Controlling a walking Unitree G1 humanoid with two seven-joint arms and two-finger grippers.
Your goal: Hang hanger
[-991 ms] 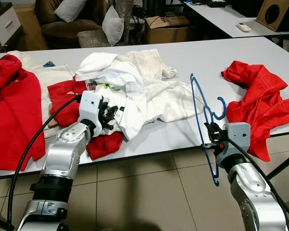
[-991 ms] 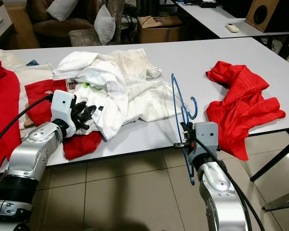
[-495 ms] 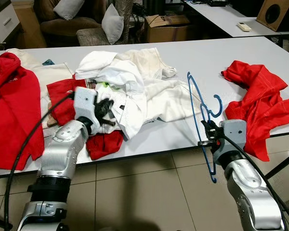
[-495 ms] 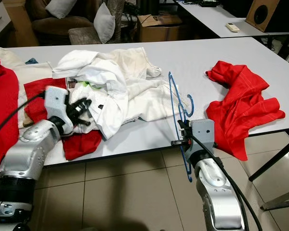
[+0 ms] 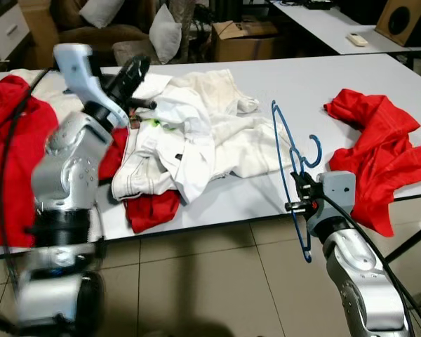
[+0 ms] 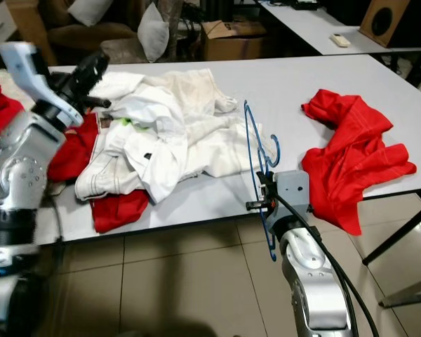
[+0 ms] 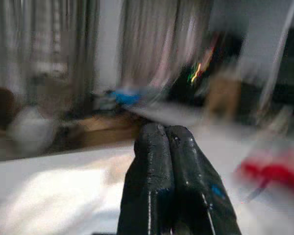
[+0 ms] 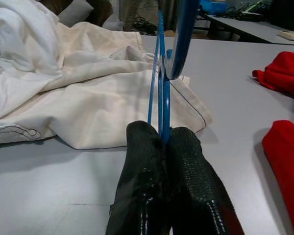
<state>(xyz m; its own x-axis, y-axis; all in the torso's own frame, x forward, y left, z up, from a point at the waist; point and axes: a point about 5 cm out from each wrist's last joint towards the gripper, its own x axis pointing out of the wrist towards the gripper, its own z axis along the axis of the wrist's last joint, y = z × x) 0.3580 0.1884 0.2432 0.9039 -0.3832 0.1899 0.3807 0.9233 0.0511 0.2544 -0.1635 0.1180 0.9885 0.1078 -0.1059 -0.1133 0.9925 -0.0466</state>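
Note:
A thin blue hanger [image 5: 284,151] stands upright at the table's near edge, hook toward the red garment, with my right gripper [image 5: 299,191] shut just below the hook. In the right wrist view the black fingers [image 8: 186,186] pinch the blue wire [image 8: 162,98]. My left gripper [image 5: 139,67] is raised above the front left side of the white clothes pile [image 5: 189,126]. Its fingers [image 7: 157,166] are pressed together with nothing seen between them; that wrist view is blurred.
A red garment [image 5: 379,140] lies at the right of the white table [image 5: 309,81], part hanging over the edge. More red cloth [image 5: 10,161] covers the left end and a piece [image 5: 151,207] sits under the white pile. A cardboard box [image 5: 242,35], cushions and a second table stand behind.
My left arm has risen almost straight up from the front left side of the white pile. The white clothes now show more toward the left. The right gripper still holds the hanger.

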